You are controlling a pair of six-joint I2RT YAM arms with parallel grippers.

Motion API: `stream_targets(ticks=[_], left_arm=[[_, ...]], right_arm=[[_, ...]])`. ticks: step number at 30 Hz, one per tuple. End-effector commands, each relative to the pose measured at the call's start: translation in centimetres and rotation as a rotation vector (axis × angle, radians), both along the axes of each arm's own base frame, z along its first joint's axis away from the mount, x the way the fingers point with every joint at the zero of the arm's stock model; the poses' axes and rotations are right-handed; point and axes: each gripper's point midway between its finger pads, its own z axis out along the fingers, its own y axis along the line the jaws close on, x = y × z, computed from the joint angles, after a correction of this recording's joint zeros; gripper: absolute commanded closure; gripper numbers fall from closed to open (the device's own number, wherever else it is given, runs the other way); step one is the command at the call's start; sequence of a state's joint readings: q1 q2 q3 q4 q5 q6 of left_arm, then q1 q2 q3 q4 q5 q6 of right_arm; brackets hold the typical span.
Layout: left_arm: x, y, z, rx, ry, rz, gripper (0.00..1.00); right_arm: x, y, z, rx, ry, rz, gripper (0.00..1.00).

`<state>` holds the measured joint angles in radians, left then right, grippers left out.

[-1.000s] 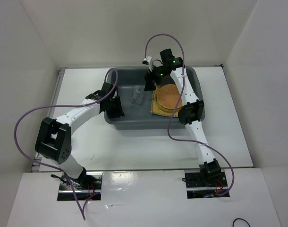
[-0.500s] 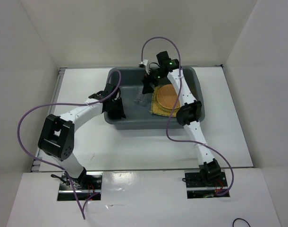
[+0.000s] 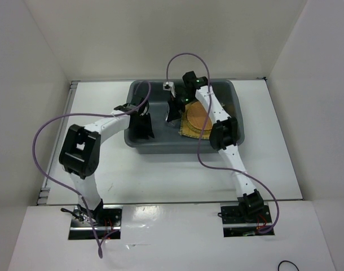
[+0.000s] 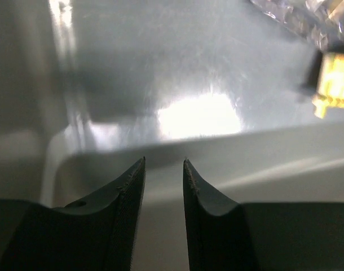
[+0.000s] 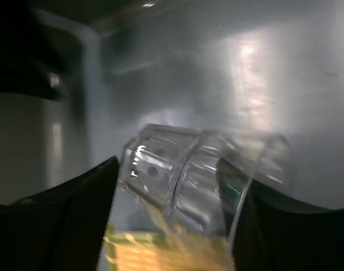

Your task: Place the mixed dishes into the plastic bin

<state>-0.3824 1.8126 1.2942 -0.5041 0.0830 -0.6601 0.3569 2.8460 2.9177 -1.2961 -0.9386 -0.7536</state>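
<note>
Two arms: both lean over the plastic bin [image 3: 224, 95], which sits on the white table [image 3: 273, 147].
Left gripper [image 4: 164, 161]: hangs at the bin's near-left corner, down inside, below the rolled rim; its jaws stand a narrow slit apart with nothing between them.
Right gripper [image 5: 167, 167]: down inside the bin, left of the middle; its jaws are wide, with one finger on each side of the glass cups [image 5: 180, 172].
Cups: two clear ribbed ones lie on their sides on the bin floor, seemingly one pushed into the other. They are blurred, so I cannot tell whether the fingers press on them.
Yellow mat [image 3: 186, 130]: flat on the bin floor in the right half, just beside the cups.
Orange-brown disc [image 3: 198, 117]: lying on top of the mat, partly hidden by the right arm.
</note>
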Motion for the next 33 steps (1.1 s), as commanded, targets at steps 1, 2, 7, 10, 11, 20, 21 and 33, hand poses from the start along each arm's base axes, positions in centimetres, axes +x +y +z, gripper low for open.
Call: stream_targets(ticks=[1,2,7,10,11,20,21,33], left_arm=[[0.9,-1.5,-1.1,-0.053,0.048,-0.022,0.60],[1.2,-1.8,-1.3,-0.066,0.048,-0.028,0.58],[1.3,-4.6,-2.3,-0.101,0.077,-0.071,0.56],[2.0,-5.0,-1.9,-0.108,0.061,-0.072,0.54],[1.9,-4.9,-2.0,-0.104,0.070,-0.072,0.54],[2.5,-2.9,3.1,-0.034,-0.027,-0.005,0.44],[2.4,-2.6,3.4,-0.023,-0.030,0.002,0.41],[0.9,-0.4,14.6,-0.042,-0.192,0.092,0.07]], right_arm=[[-0.7,-0.3,-2.6,-0.072,-0.009,0.036,0.29],[-0.9,-0.4,-2.7,-0.077,0.004,0.037,0.33],[-0.1,-1.3,-1.8,-0.071,0.003,-0.001,0.84],[1.6,-1.8,1.3,-0.038,-0.055,-0.055,0.89],[1.8,-1.6,2.6,-0.026,-0.046,-0.090,0.92],[5.7,-3.2,8.3,-0.249,-0.429,-0.208,1.00],[6.0,-3.4,8.1,-0.286,-0.478,-0.186,1.00],[6.2,-1.9,1.2,-0.479,-0.509,-0.132,1.00]])
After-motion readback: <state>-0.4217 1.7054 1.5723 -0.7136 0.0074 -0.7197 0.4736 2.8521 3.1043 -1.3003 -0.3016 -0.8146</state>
